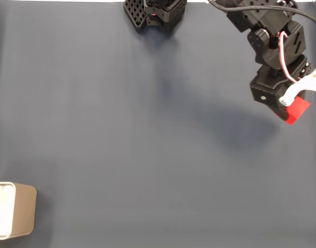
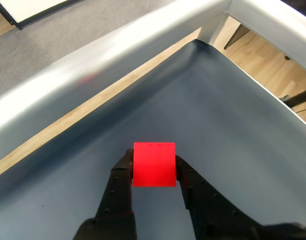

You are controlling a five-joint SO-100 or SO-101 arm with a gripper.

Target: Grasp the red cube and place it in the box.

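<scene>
The red cube (image 2: pixel 154 164) sits squeezed between my two black fingers in the wrist view, held above the dark grey mat. My gripper (image 2: pixel 154 167) is shut on it, one finger on each side face. In the fixed view the cube (image 1: pixel 296 110) shows at the far right under the black arm, and the gripper (image 1: pixel 291 106) clamps it there, lifted off the mat with a shadow to its left. The box (image 1: pixel 23 209), beige with a white inside, stands at the bottom left corner, far from the gripper.
The arm's black base (image 1: pixel 155 13) stands at the top centre of the grey mat (image 1: pixel 137 129). In the wrist view a silver rail (image 2: pixel 117 52) borders the mat's edge, with wooden floor (image 2: pixel 263 65) beyond it.
</scene>
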